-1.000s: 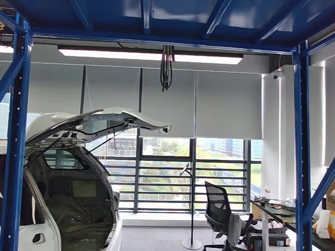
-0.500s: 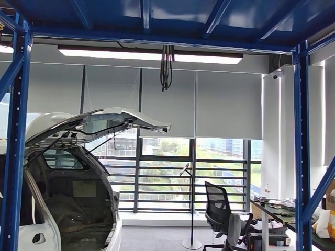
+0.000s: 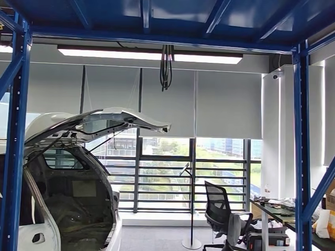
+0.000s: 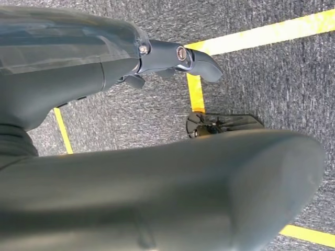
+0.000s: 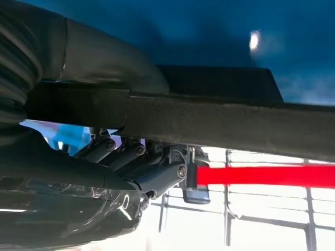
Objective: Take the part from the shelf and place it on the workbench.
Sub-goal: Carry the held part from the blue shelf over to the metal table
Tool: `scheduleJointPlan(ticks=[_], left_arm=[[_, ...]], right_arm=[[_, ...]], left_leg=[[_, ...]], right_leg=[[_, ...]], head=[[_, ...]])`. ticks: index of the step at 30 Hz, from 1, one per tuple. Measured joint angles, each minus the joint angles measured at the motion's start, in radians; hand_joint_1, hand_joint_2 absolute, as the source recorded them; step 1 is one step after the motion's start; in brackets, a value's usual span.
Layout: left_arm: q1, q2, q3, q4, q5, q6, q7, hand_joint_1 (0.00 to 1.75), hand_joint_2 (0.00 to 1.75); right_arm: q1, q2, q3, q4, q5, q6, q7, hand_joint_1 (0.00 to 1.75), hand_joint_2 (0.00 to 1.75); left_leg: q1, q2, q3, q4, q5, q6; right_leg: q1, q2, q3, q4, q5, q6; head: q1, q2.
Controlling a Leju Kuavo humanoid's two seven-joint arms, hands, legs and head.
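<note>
Part, a long dark strip (image 5: 237,123), sits clamped in the right hand (image 5: 99,136), thumb on one face and fingers (image 5: 158,175) curled against the other. It runs past the fingertips and is cut off at the frame's edge. A blue shelf surface (image 5: 158,26) lies close behind the thumb. A red bar (image 5: 268,176) starts at the fingertips; whether it belongs to the part is unclear. The left hand (image 4: 118,157) hangs over grey carpet (image 4: 276,73), fingers (image 4: 174,55) spread from the thumb, holding nothing.
</note>
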Motion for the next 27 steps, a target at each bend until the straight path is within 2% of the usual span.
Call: scheduleJointPlan(ticks=[4, 9, 13, 17, 19, 22, 27], left_arm=[[0.001, 0.0, 0.003, 0.0, 0.0, -0.001, -0.013, 0.0, 1.75], [0.003, 0.0, 0.007, 0.0, 0.0, 0.004, -0.046, 0.0, 1.75], [0.004, 0.0, 0.024, 0.0, 0.0, 0.013, -0.093, 0.0, 1.75], [0.003, 0.0, 0.047, 0.0, 0.0, 0.029, -0.145, 0.0, 1.75], [0.002, -0.001, 0.058, 0.0, 0.0, 0.028, -0.16, 0.0, 1.75], [0.003, -0.001, 0.072, 0.0, 0.0, 0.016, -0.163, 0.0, 1.75], [0.004, -0.001, 0.086, 0.0, 0.0, 0.002, -0.145, 0.0, 1.75]], right_arm=[[0.038, -0.004, -0.001, -0.158, -0.154, 0.067, -0.07, 1.75, 1.75], [0.102, -0.013, -0.012, -0.44, -0.591, 0.214, -0.213, 1.75, 1.75], [0.172, -0.011, -0.037, -0.636, -0.887, 0.29, -0.318, 1.75, 1.75], [0.259, 0.001, -0.07, -0.853, -1.147, 0.397, -0.328, 1.75, 1.75], [0.291, -0.01, -0.075, -0.917, -1.239, 0.465, -0.335, 1.75, 1.75], [0.339, -0.028, -0.076, -0.978, -1.34, 0.562, -0.4, 1.75, 1.75], [0.377, -0.033, -0.041, -1.034, -1.364, 0.632, -0.433, 1.75, 1.75]], left_leg=[[0.0, 0.0, 0.0, 0.0, 0.0, 0.0], [0.0, 0.0, -0.001, 0.0, 0.0, 0.0], [0.0, -0.001, -0.002, 0.0, 0.0, 0.0], [0.0, -0.001, -0.002, 0.0, -0.001, 0.0], [0.0, -0.001, -0.002, 0.0, -0.001, 0.0], [0.0, -0.001, -0.001, 0.0, -0.001, 0.0], [0.0, -0.001, -0.001, 0.0, 0.0, 0.0]], right_leg=[[0.0, 0.0, -0.001, 0.0, 0.0, 0.0], [0.0, 0.0, -0.001, 0.0, 0.0, 0.0], [0.0, -0.002, -0.001, 0.0, -0.001, -0.001], [0.0, -0.001, -0.002, 0.0, -0.001, -0.001], [0.0, -0.001, -0.002, 0.0, -0.001, -0.001], [0.0, -0.001, -0.001, 0.0, -0.001, -0.001], [0.0, -0.001, -0.001, 0.0, -0.001, -0.001]], head=[[0.0, 0.0], [0.0, 0.0], [0.0, 0.0], [0.0, 0.0], [0.0, 0.0], [0.0, 0.0], [0.0, 0.0]])
